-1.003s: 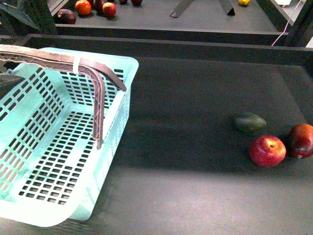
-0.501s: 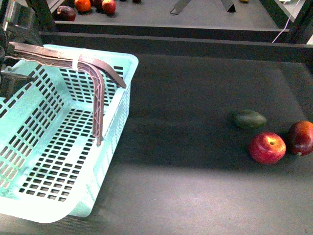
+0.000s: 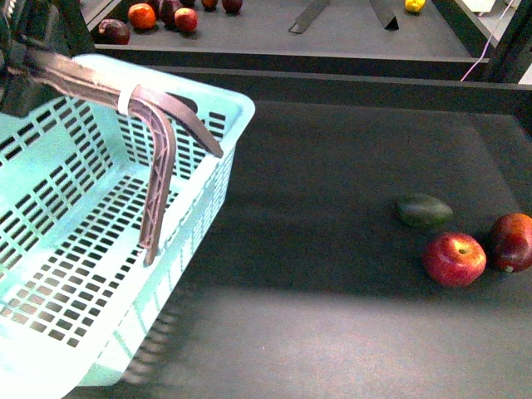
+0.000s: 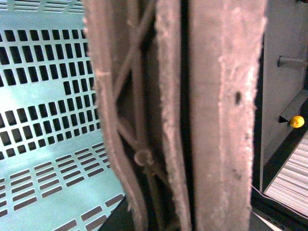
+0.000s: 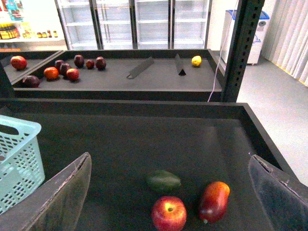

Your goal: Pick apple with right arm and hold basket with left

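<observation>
**Basket coming up, apple not yet approached**

Front view: your left gripper is showing only as a dark shape at the far left, where it is meeting the brownish-mauve folding handles of the mint-green slotted plastic shopping basket. Over the last second the basket has been rising and tipping, its far right corner swinging further right, and its near edge is now blurring with motion. I judge from this that the holding half of the task is already under way. The round bright red apple with the yellow blush is sitting at the near right of the dark table, unmoved, well apart from the basket. It is lying just beside a darker red apple on its right and near a dull green oval fruit beyond it. Your right arm is not appearing here.

Left wrist view: the handles are filling the frame, pressed against a fuzzy pad, so the pincer is clamping them.

Right wrist view: your right gripper is standing wide and empty, looking down on the bright apple between its fingers; you are free to begin descending, minding the two neighbours.
</observation>
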Available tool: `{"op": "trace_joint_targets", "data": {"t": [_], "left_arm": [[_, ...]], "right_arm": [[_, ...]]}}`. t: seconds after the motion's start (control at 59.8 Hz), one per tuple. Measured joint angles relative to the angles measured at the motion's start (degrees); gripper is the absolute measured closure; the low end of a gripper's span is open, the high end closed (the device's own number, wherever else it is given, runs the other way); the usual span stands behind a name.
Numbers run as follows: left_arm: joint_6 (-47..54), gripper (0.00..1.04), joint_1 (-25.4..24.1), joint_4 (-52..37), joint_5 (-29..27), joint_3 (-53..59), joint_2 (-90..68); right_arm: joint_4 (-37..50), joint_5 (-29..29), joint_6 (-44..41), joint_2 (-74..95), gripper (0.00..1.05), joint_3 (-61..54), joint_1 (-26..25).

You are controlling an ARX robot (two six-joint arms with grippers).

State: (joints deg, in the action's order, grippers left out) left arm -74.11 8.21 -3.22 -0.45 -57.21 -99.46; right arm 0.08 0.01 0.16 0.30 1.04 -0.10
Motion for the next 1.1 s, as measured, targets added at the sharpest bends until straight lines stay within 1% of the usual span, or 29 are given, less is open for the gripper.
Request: {"op": "trace_joint_targets", "data": {"t": [0.117,0.201,0.351,0.568,0.786,0.903,1.103], "left_arm": [[2.4,0.89,2.5,1.5,0.1,-0.3,5.0],[4.1,0.89,5.3,3.5,1.0,-1.6,7.5],[6.0,0.89,11.7,6.3,2.7,-4.0,9.9],[9.3,0.89,18.8,7.3,3.1,-5.5,12.8],[11.6,0.89,23.0,7.0,2.9,-5.6,15.0],[14.3,0.89,25.1,5.2,4.1,-5.6,14.9],[17.7,0.89,26.3,3.9,4.9,-5.6,14.9]], "right_arm": [[0.0,0.0,0.0,0.0,0.09,0.0,0.0],[0.0,0.0,0.0,0.0,0.09,0.0,0.0],[0.0,0.0,0.0,0.0,0.09,0.0,0.0],[0.0,0.0,0.0,0.0,0.09,0.0,0.0],[0.0,0.0,0.0,0.0,0.09,0.0,0.0],[0.0,0.0,0.0,0.0,0.09,0.0,0.0],[0.0,0.0,0.0,0.0,0.09,0.0,0.0]]}}
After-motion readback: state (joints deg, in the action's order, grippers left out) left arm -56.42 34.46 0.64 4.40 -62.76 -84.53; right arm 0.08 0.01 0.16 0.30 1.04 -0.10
